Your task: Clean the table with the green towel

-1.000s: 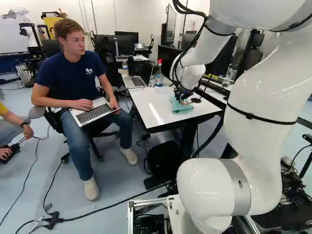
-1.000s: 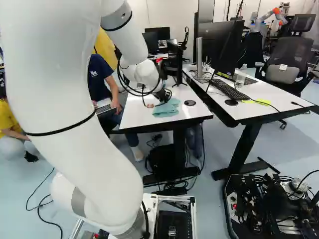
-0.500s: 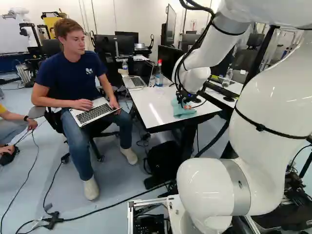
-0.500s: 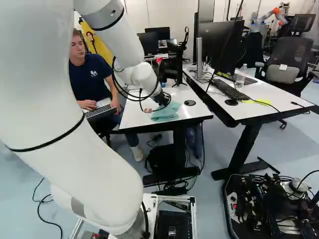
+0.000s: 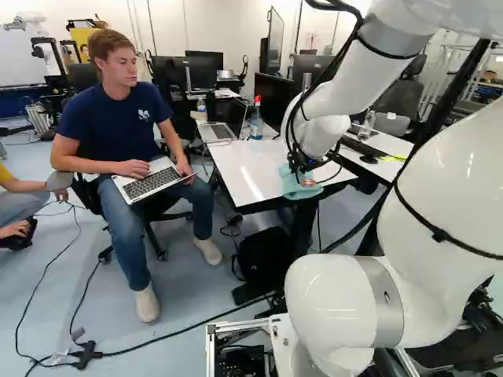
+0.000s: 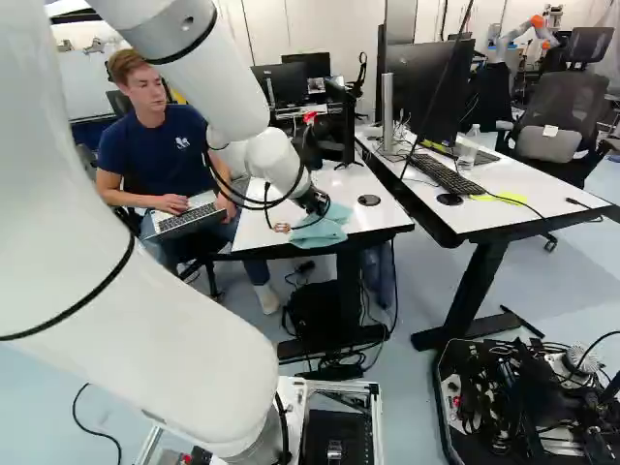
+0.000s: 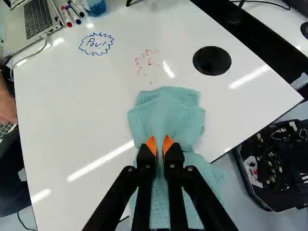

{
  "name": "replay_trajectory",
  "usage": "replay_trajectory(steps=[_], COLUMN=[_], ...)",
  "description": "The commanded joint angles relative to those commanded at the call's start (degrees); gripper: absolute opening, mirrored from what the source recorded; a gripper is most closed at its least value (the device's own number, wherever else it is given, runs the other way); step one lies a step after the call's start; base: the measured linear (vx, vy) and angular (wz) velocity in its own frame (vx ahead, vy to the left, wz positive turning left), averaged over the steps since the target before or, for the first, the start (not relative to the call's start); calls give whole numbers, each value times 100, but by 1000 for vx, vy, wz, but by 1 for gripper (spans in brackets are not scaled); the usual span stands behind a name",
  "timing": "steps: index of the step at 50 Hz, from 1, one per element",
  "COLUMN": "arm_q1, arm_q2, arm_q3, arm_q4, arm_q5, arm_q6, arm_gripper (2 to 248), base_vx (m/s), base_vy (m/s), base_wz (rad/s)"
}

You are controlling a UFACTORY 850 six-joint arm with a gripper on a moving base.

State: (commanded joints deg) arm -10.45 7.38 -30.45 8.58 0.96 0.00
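My gripper point(image 5: 305, 170) is low over the white table point(image 5: 242, 174), near its close edge. In the wrist view the gripper point(image 7: 159, 144) is shut on the green towel point(image 7: 168, 108), which is bunched between the orange pads. Part of the cloth lies on the tabletop ahead of the fingers; the rest spreads beneath them and past the table's edge. Farther ahead on the surface are broken red marker strokes point(image 7: 144, 61) and a blue spiky drawing point(image 7: 96, 44).
Beyond the drawing are several markers point(image 7: 72, 14), a laptop point(image 7: 36, 19) and a bottle point(image 5: 257, 119). A round black disc point(image 7: 211, 60) is set in the tabletop. A seated person with another laptop point(image 6: 184, 219) is beside the table. A second desk point(image 6: 504, 208) stands to the right.
The arm has swung back toward the table's near edge, and the towel has slid along with the gripper. The base has stayed put.
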Motion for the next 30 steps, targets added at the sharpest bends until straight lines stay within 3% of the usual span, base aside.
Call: replay_trajectory(steps=[30], arm_q1=[-5], arm_q2=[37], arm_q3=[35], arm_q4=[0], arm_q5=[0], arm_q6=[0], arm_gripper=[36], base_vx=[0], base_vy=[0], base_wz=[0])
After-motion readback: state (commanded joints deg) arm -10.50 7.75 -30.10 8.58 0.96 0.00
